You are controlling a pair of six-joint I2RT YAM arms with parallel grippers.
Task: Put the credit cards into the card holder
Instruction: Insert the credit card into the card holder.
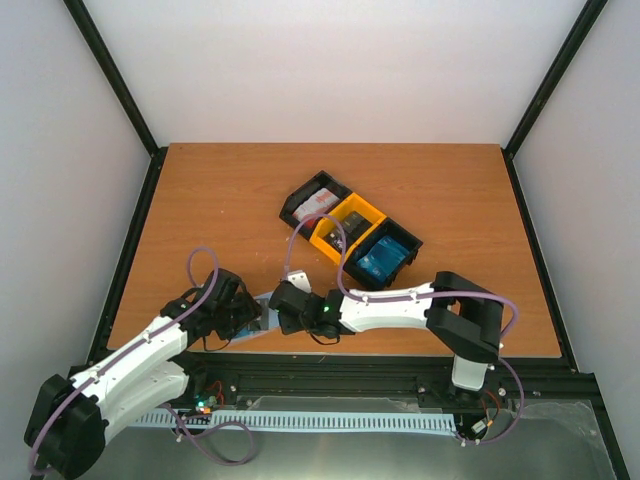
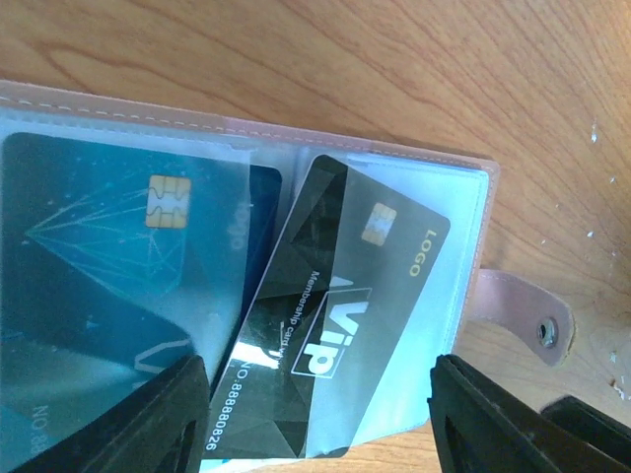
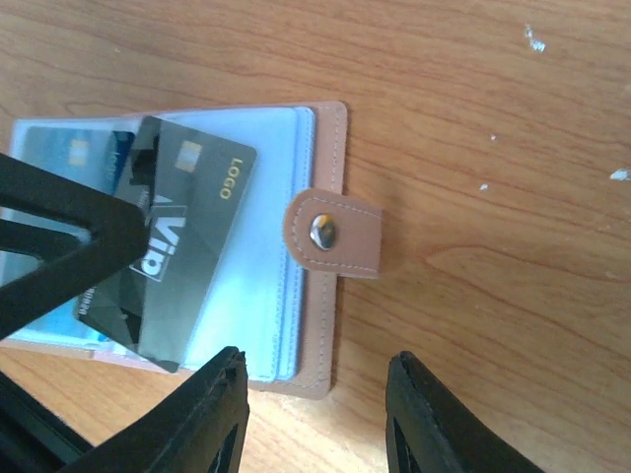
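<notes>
Near the table's front edge, between the two arms, the pinkish-tan leather card holder (image 3: pixel 320 325) lies open on the orange-brown wooden table (image 1: pixel 400 180). The top view shows little of it, because both wrists cover it. It does show the row of black and yellow plastic bins (image 1: pixel 320 238) well apart toward the centre, with bare wood on the far side and along both sides.

The wrist views give the detail. A bright blue credit card (image 2: pixel 89 286) sits under the clear left sleeve. A black "VIP" credit card (image 2: pixel 335 325) lies tilted across the right page, one corner past the holder's near edge. The snap strap (image 3: pixel 335 232) sticks up at the holder's right edge.

The left gripper (image 2: pixel 315 424) has its fingers apart either side of the black card's lower end. I cannot tell whether they touch it. The right gripper (image 3: pixel 315 414) is partly open and holds nothing, just beside the holder's strap edge.
</notes>
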